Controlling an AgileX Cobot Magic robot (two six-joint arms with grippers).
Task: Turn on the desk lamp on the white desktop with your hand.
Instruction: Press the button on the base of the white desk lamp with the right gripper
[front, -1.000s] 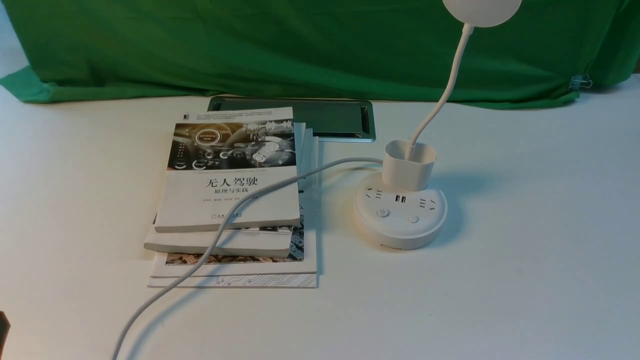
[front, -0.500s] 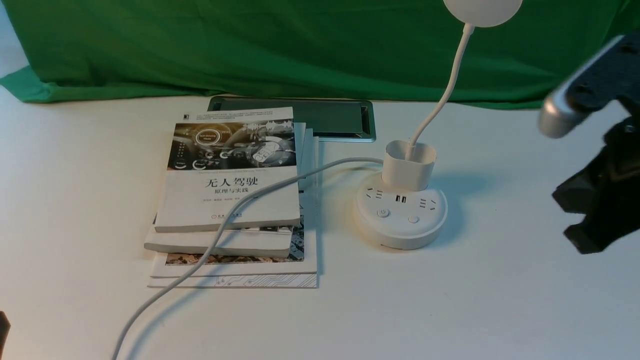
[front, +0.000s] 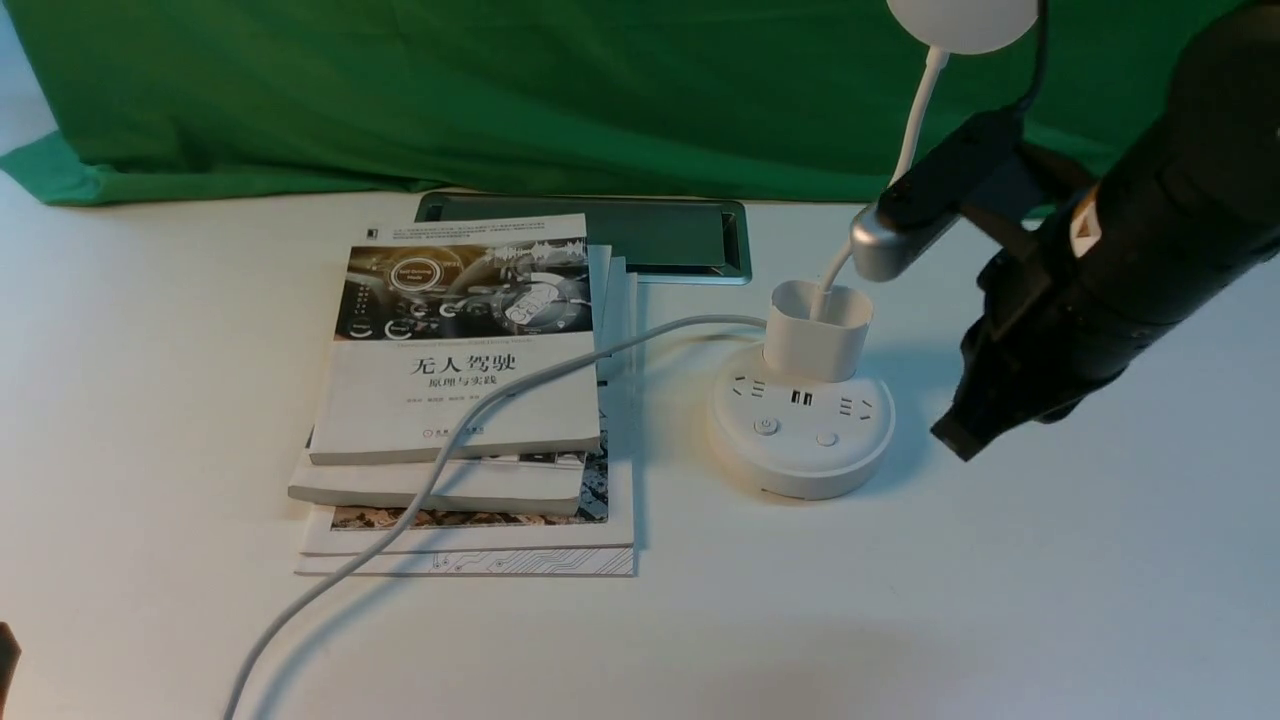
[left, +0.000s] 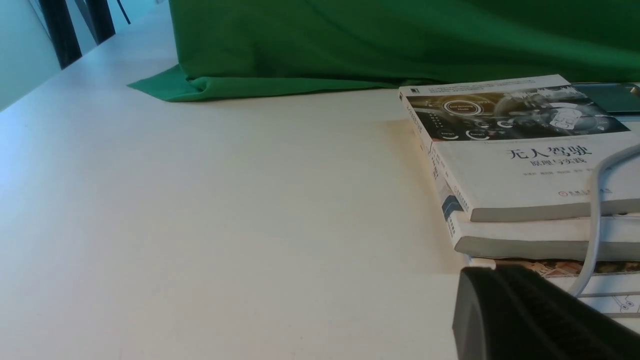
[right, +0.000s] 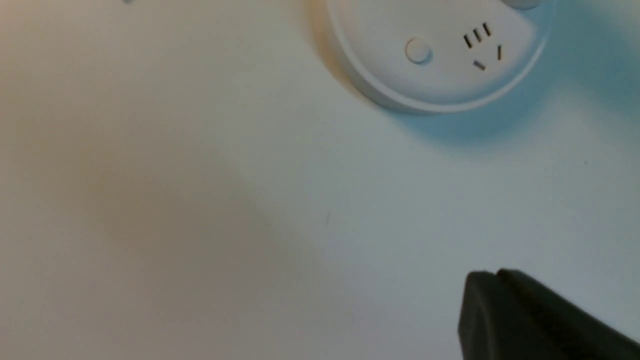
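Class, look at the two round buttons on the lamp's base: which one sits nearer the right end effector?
The plain button, on the side of the right end effector; the power-symbol button lies farther left.

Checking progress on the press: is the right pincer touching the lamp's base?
No, the right pincer hangs beside the base of the desk lamp, bare white desktop showing between them.

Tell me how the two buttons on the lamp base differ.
The left button bears a dark symbol; the right button is plain. The right button sits nearer the right gripper, the left button nearer the books. Both are round and white, on the base of the desk lamp.
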